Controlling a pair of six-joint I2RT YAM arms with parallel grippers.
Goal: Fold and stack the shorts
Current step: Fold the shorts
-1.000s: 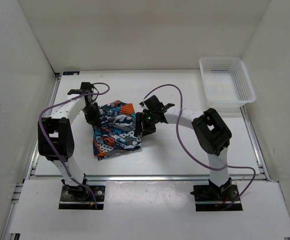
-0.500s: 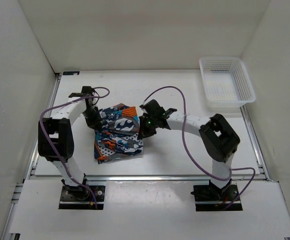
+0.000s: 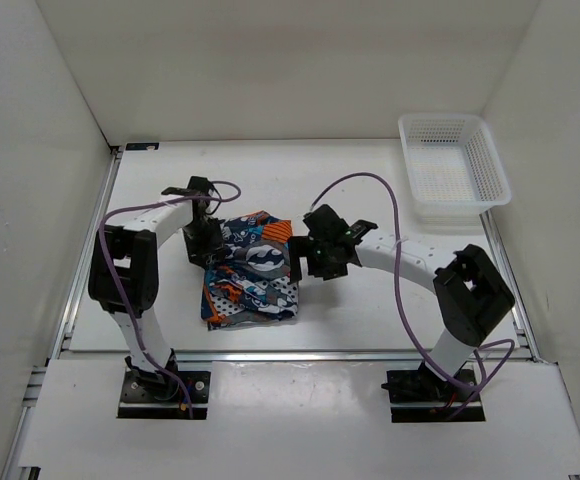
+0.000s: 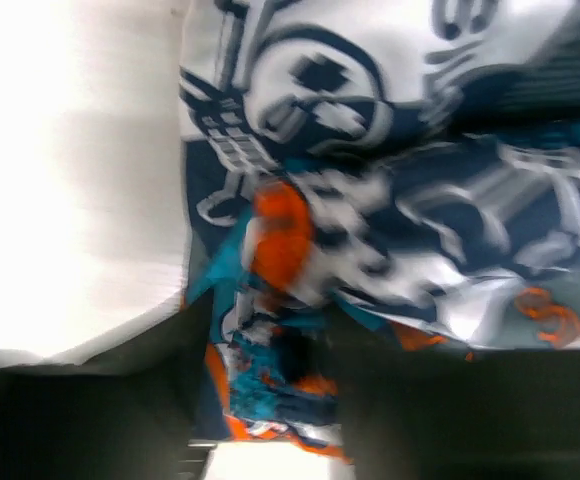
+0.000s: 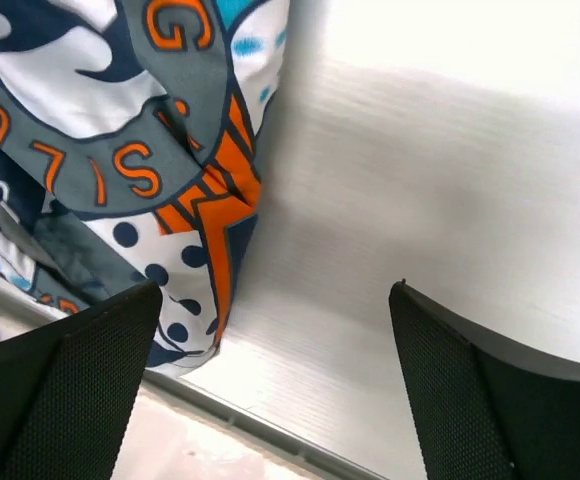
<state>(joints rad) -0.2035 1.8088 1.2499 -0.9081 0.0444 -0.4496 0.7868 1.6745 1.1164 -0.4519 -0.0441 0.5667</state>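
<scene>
The shorts (image 3: 255, 275) lie bunched and partly folded on the white table between my two arms, showing navy, teal, orange and polka-dot patches. My left gripper (image 3: 208, 248) is at their left edge. In the left wrist view its jaws (image 4: 270, 390) stand partly apart, with a crumpled fold of the shorts (image 4: 370, 200) between them; that view is blurred. My right gripper (image 3: 303, 262) is at the shorts' right edge. It is wide open (image 5: 275, 300) over bare table, with the dotted corner of the shorts (image 5: 120, 150) beside its left finger (image 5: 80, 390).
A white mesh basket (image 3: 455, 170) stands at the back right corner. White walls close in the table on three sides. A metal rail (image 3: 300, 353) runs along the near table edge, just below the shorts.
Both grippers and the shorts have shifted to the right and a little nearer. The right gripper has let go and opened wide. The left jaws have parted from a shut grip.
</scene>
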